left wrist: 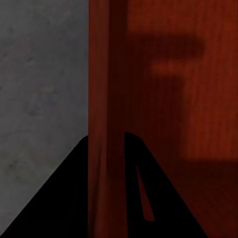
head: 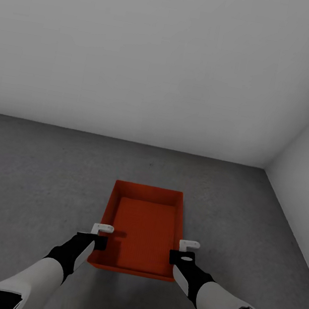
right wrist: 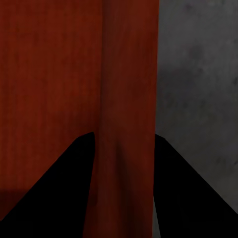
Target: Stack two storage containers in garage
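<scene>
Two grippers flanked one orange-red storage container (head: 142, 230) in the head view, one at each long side near the robot's end of the bin. The left gripper (head: 102, 228) sat at the container's left wall, its black body straddling the rim and its pale bracket reaching over the edge. In the left wrist view the left gripper (left wrist: 106, 188) had its two dark fingers (left wrist: 54, 198) standing on either side of the upright wall of the container (left wrist: 173, 99), one over the floor side and one over the bin's inside, so the wall ran between them; they appeared closed against it, gripping the wall.

The right gripper (head: 189, 244) matched it at the right wall. In the right wrist view the right gripper (right wrist: 124, 188) likewise had a dark finger (right wrist: 54, 193) on each side of the wall of the container (right wrist: 49, 74), appearing clamped on it, with grey floor (right wrist: 198, 99) beyond.

The container lay lengthwise away from the robot, open side up, its finely textured bottom showing and shadows of the fingers falling inside. I could not tell whether it rested on the floor (head: 40, 175) or hung just above it. The floor was mottled dark-grey concrete, meeting plain white walls (head: 165, 61) ahead and on the right, which formed a corner at the far right.
</scene>
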